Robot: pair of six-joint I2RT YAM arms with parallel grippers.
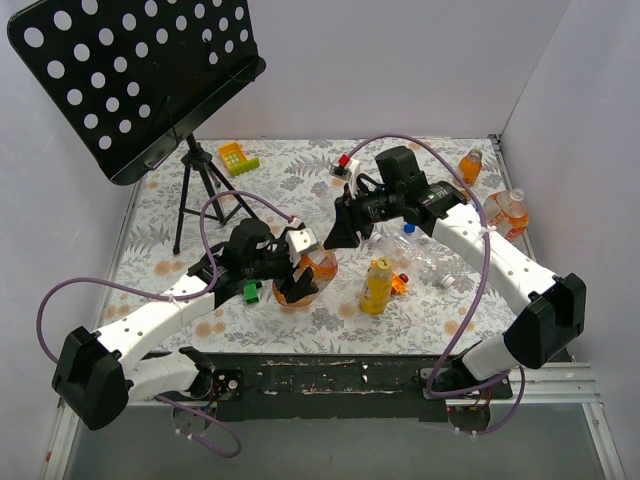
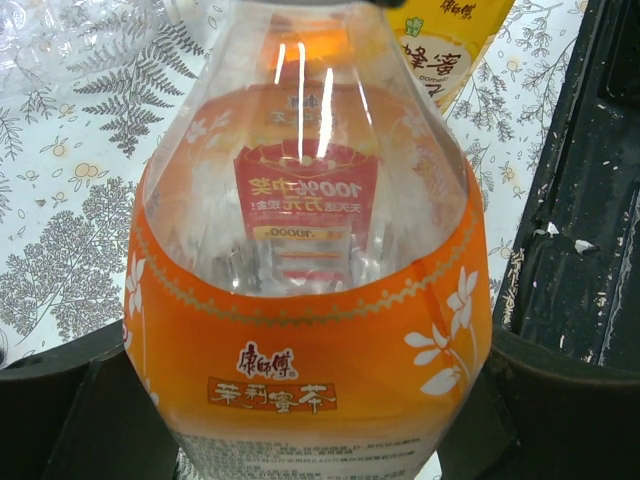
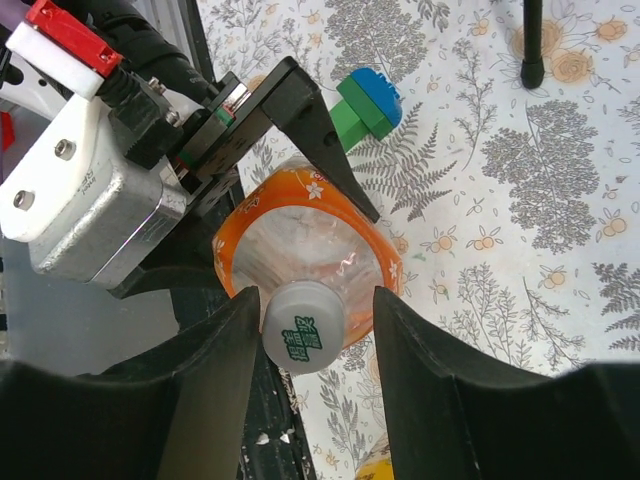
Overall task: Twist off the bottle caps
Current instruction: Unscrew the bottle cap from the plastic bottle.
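On the neck of an orange-labelled bottle [image 2: 310,340], a white cap [image 3: 305,338] with green print, a little left of the tabletop's middle and closer to the near edge than the far one. To either side of it, the fingers [image 3: 215,400] of the right gripper [image 3: 317,305], spread: one against the cap's rim, the other with a thin gap beside it. Around the bottle's body, the left gripper [image 1: 297,283], its dark fingers [image 2: 70,420] pinching the orange label from both sides.

Just beside the left gripper, toward the left edge, a green-and-blue block [image 3: 368,103] on the floral cloth [image 1: 300,180]. Near the held bottle, toward the right edge, an upright yellow bottle [image 1: 377,290] with a yellow cap [image 1: 381,264] on top and a small orange object [image 1: 400,283] at its side. Beyond that, a clear crumpled bottle [image 1: 432,255] on its side.

At the right edge, a larger orange bottle [image 1: 508,215]; near the far right corner, a small orange bottle [image 1: 471,165]. By the far edge, a yellow-and-green toy [image 1: 238,158]. Over the far left corner, a black perforated music stand [image 1: 140,75], tripod feet on the cloth.
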